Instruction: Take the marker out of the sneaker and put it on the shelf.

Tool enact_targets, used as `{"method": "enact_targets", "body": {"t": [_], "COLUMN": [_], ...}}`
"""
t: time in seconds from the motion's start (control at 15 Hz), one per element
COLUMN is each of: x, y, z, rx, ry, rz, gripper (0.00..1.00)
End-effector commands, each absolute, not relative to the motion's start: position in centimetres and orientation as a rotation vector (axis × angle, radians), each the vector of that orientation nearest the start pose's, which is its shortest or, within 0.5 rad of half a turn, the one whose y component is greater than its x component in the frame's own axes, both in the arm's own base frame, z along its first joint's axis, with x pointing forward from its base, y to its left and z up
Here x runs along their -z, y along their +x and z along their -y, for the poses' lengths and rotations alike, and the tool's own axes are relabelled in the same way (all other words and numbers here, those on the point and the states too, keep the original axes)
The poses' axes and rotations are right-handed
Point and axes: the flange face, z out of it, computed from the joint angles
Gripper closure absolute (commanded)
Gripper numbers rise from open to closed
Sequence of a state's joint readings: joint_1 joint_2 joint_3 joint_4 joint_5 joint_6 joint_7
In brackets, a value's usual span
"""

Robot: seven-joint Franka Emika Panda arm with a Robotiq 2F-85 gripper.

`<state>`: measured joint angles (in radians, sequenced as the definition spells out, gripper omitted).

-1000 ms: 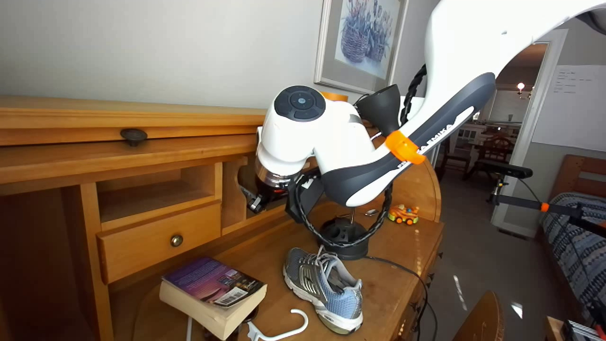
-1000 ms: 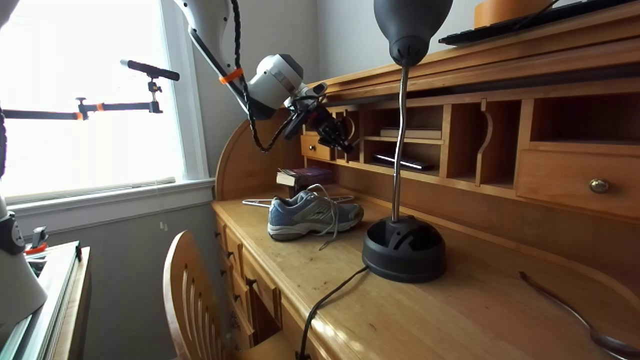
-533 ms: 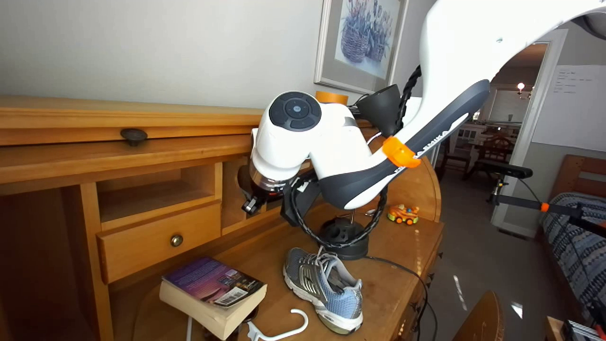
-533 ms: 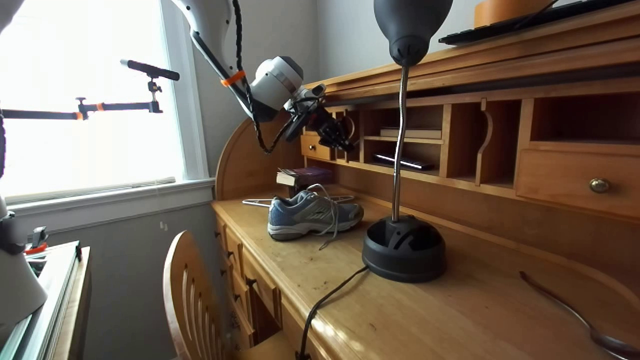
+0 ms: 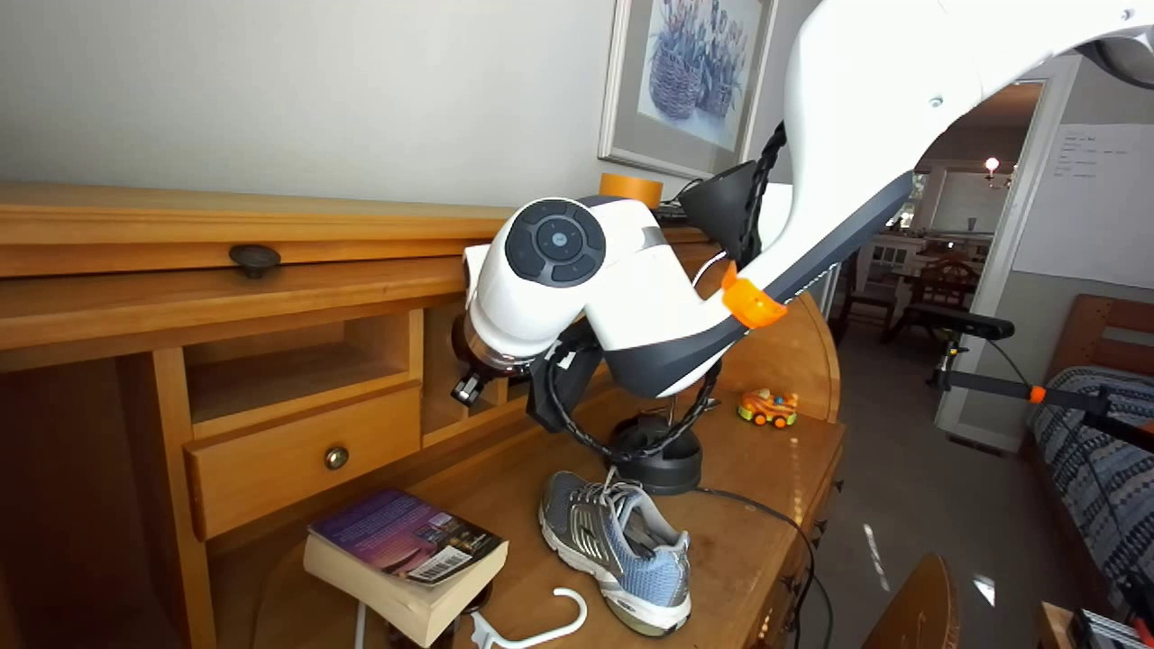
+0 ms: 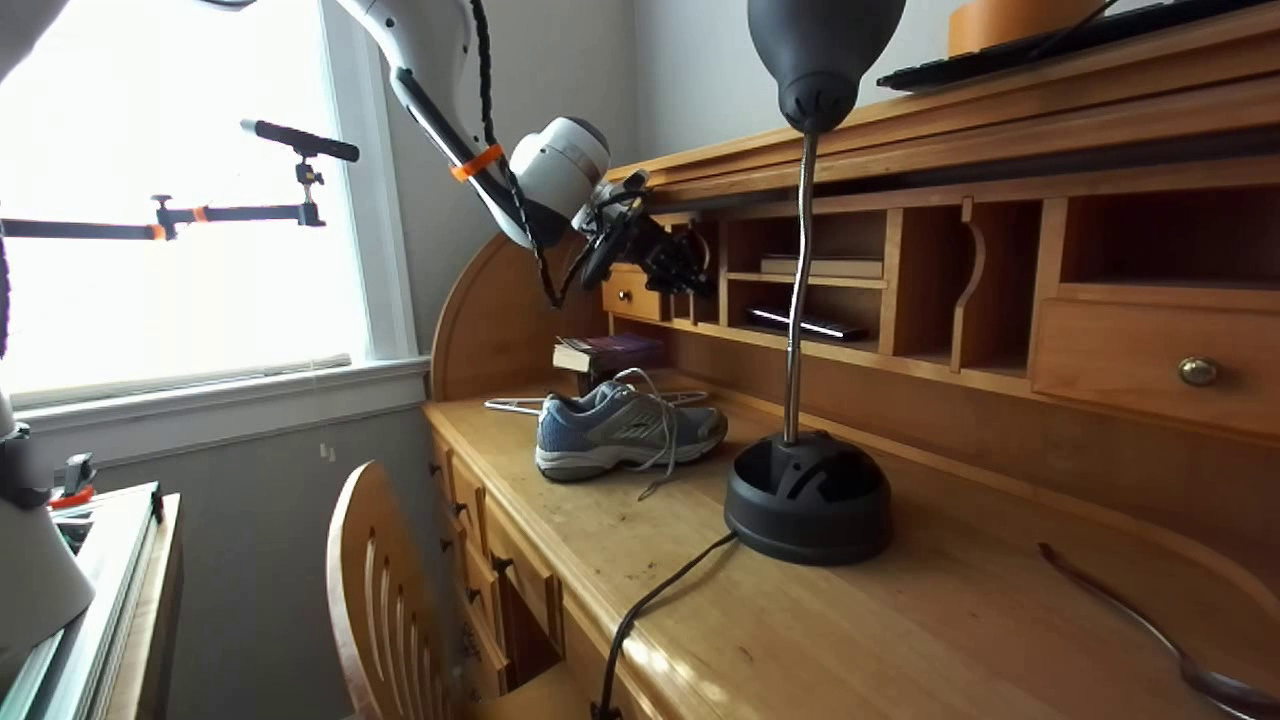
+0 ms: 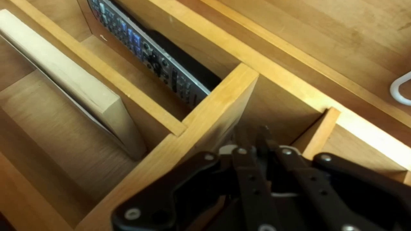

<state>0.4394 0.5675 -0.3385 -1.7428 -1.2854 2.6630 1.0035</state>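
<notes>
"Exterior views, both of them: where's the sneaker?"

"Sole down on the tabletop, between the thick book and the lamp base."

"And the marker?"

"I can't make it out in any of the views."

"What's nearest the sneaker?"

"A white hanger, just beside it and partly hidden by the thick book."

"How is the claw?"

"It hangs before a narrow slot, well above the tabletop and apart from the sneaker. In the wrist view its jaws stand close together with a narrow dark gap; I can't tell whether they pinch anything, or whether the tips reach inside the slot."

"Next to the slot?"

"A remote lies in the neighbouring compartment. A shelf runs over it, and a pale book lies flat on that shelf."

"Farther off?"

"Past the lamp base, a spoon on the tabletop. A toy car shows in an exterior view near the tabletop's end, and a wooden chair stands at its front edge. A framed picture hangs higher up."
</notes>
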Motion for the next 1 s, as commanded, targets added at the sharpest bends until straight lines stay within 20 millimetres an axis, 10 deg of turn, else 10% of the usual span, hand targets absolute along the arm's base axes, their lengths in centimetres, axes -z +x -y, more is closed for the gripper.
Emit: {"method": "enact_targets", "body": {"t": [0.0,0.2,0.93], "x": [-27.5,-27.4,-28.5], "y": [68.2,67.9,63.7], "z": [-12.3,-12.0,-12.6], "rx": [-0.918,-0.924,-0.904], "ry": [2.281,2.261,2.408], "rz": [-0.357,-0.363,-0.192], "gripper": [0.62,0.42,0.4]}}
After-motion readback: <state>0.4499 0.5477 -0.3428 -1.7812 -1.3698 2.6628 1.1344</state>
